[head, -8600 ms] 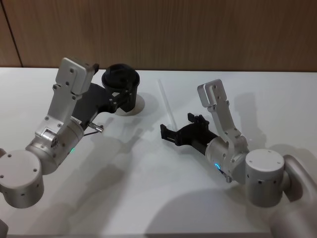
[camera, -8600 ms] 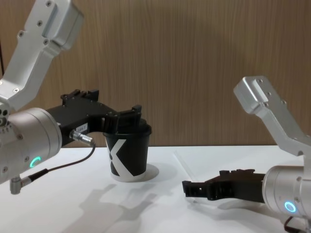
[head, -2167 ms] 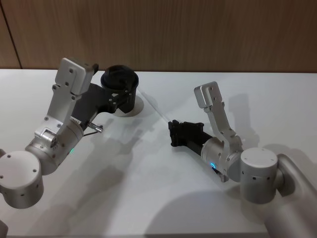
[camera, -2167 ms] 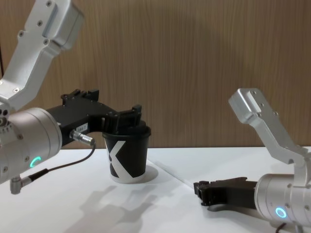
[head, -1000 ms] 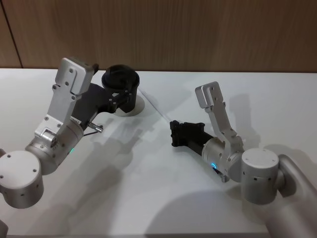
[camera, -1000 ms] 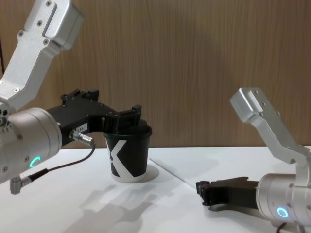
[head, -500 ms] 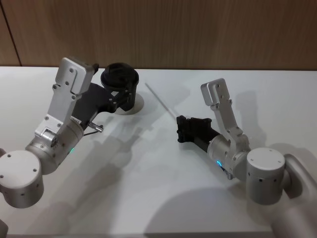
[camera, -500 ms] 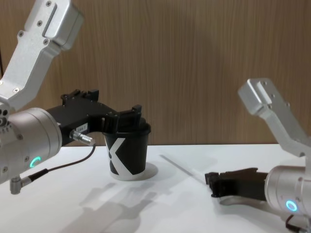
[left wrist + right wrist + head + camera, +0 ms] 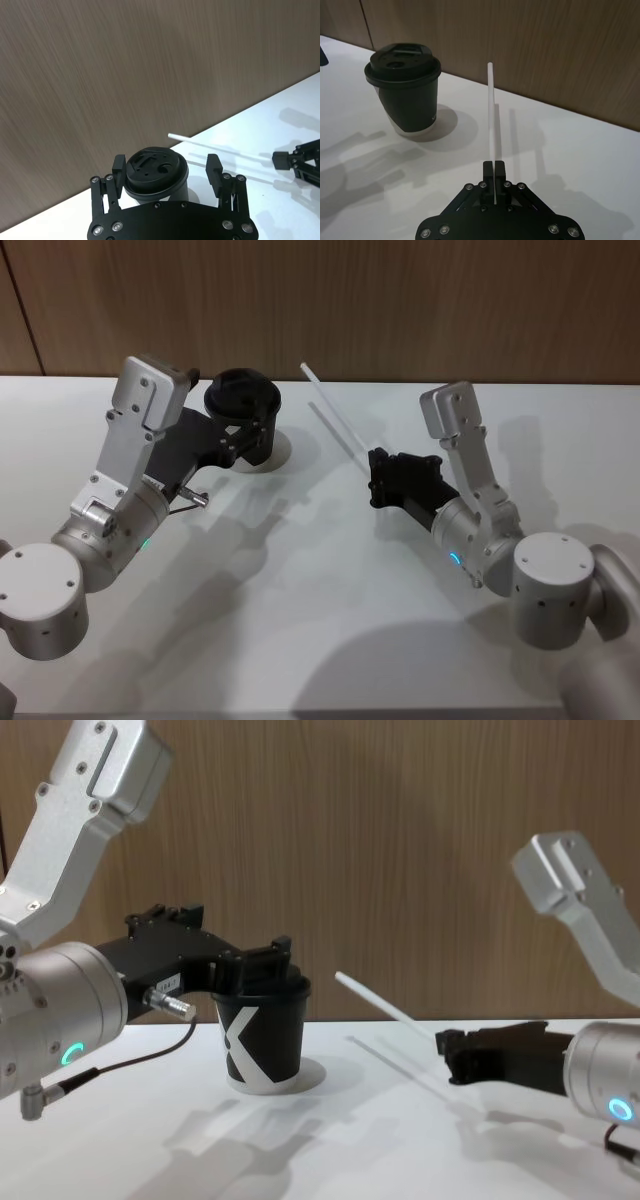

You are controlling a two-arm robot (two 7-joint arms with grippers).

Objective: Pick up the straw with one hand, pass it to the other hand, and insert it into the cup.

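Observation:
The black cup point(image 9: 243, 400) with a domed lid stands at the back left of the white table; its white K mark point(image 9: 240, 1038) faces the chest view. My left gripper point(image 9: 167, 166) is open, one finger point(image 9: 119, 166) on each side of the lid with gaps showing. The straw point(image 9: 335, 415) is a thin whitish tube held off the table, slanting up and back toward the cup. My right gripper point(image 9: 378, 478) is shut on the straw's lower end, to the right of the cup. The right wrist view has the straw point(image 9: 492, 117) rising from the closed fingertips point(image 9: 489, 169).
The white table point(image 9: 300, 590) spreads out in front of both arms. A wooden wall point(image 9: 400, 840) runs close behind the cup. A black cable with a metal plug point(image 9: 198, 499) hangs under my left wrist.
My right gripper has risen and moved right and back with the straw, which now hangs tilted in the air instead of lying on the table. The left arm and cup are still.

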